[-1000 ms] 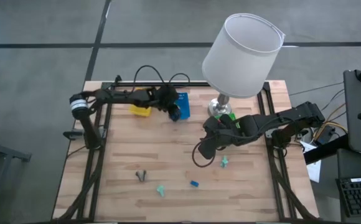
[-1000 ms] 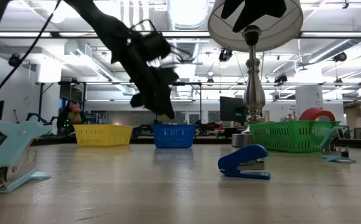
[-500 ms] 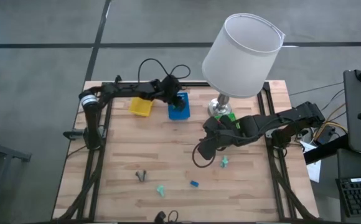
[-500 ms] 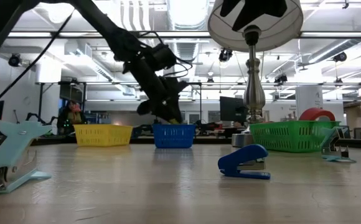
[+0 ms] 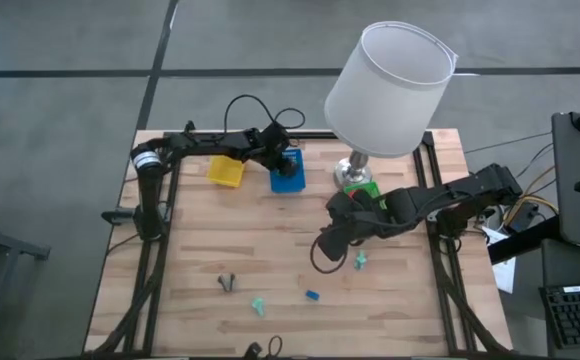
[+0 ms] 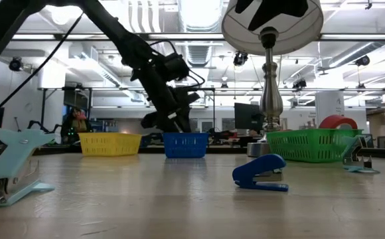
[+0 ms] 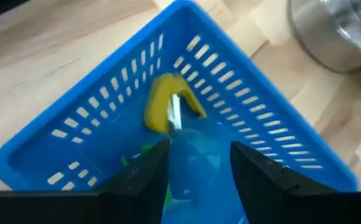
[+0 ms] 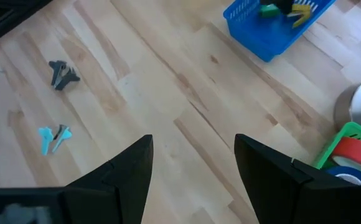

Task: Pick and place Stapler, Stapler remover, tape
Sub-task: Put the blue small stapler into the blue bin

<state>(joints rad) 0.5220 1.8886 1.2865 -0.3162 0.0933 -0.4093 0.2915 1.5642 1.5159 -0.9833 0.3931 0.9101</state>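
Spanning an open workshop: wooden table

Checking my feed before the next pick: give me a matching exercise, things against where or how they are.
Things:
1. blue basket
2. green basket
3. right gripper

Places or states:
A. open, over bare wood
B. holds red tape
C. under the left gripper, which holds nothing

Pairs: 1-C, 2-B, 3-A

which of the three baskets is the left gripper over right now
The blue basket, the middle one in the row at the table's far edge. The left gripper hangs over it; the yellow basket and the green basket have no gripper above them.
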